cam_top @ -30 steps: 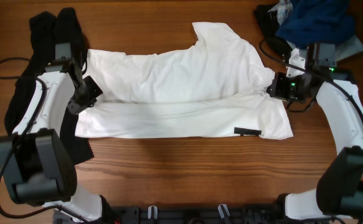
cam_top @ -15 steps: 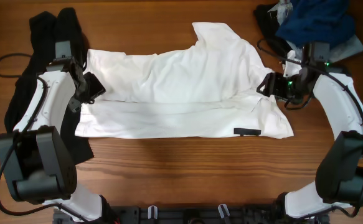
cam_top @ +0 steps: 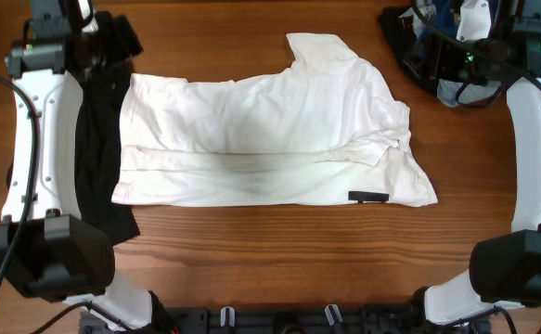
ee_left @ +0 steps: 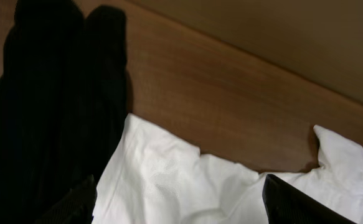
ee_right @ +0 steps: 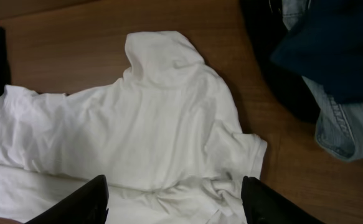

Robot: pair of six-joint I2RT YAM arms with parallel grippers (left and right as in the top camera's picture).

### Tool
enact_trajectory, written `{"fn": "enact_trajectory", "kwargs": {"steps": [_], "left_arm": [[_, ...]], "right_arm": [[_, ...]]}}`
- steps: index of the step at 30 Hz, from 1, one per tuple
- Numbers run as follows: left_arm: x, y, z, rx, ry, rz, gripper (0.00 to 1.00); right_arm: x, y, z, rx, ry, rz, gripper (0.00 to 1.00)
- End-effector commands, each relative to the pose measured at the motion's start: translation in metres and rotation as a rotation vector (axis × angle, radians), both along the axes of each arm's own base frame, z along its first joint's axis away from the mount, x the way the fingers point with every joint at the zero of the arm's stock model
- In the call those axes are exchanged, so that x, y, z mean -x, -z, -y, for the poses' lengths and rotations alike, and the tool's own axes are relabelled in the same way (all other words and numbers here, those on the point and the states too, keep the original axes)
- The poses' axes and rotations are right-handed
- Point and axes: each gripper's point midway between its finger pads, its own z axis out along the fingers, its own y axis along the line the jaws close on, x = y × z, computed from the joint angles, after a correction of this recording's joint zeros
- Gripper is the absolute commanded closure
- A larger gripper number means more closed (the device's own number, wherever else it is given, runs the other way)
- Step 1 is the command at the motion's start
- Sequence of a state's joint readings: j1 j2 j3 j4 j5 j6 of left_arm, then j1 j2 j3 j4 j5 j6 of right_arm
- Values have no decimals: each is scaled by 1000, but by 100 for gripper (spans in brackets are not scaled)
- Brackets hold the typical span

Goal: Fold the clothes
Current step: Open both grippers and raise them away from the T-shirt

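The clothes are one white short-sleeved T-shirt point(cam_top: 270, 139) lying flat across the middle of the table. Its front part is folded back toward the middle, and a small black tag point(cam_top: 367, 197) shows near the front right hem. One sleeve sticks out at the back point(cam_top: 316, 51). My left gripper point(cam_top: 112, 39) is raised at the back left corner. In the left wrist view it point(ee_left: 181, 205) stands open above the shirt's point(ee_left: 187, 180) left edge, holding nothing. My right gripper point(cam_top: 430, 57) is lifted at the back right, and in its wrist view it point(ee_right: 175, 202) is open, high above the shirt point(ee_right: 137, 118).
A black garment point(cam_top: 94, 167) lies along the shirt's left edge and fills the left of the left wrist view point(ee_left: 38, 106). A pile of dark blue and denim clothes point(cam_top: 465, 32) sits at the back right corner point(ee_right: 330, 56). Bare wood point(cam_top: 270, 250) runs along the front.
Both grippers opened and let go of the shirt's side edges. They then rose and pulled back toward the far corners. The shirt stays folded where it was laid.
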State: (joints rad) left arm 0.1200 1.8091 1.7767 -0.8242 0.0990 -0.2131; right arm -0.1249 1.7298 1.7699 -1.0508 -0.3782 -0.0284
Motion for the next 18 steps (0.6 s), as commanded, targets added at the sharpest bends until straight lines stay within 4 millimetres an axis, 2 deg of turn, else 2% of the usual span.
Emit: {"fn": "enact_trajectory", "kwargs": {"steps": [1,2,7,11,15,18], "left_arm": [[-27,63,3,-17,96,-99,14],[-39,88,6,-21,122,-116,14],[-58,134,24,-105,246,-138,14],[-67,158,23,-198,259,-158,12],[-75,179,26,-209,276,-160,11],[-75,194,21,-218,264,-183,12]], "right_arm": [[1,-4,-8,-3,-40,12,31],[1,-4,-10,-3,-45,12,31],[2,-3,-15,-1,-53,4,31],[2,-2,-12,14,-44,1,28],[3,-1,-12,17,-41,-4,28],[4,0,-11,22,-38,-13,28]]}}
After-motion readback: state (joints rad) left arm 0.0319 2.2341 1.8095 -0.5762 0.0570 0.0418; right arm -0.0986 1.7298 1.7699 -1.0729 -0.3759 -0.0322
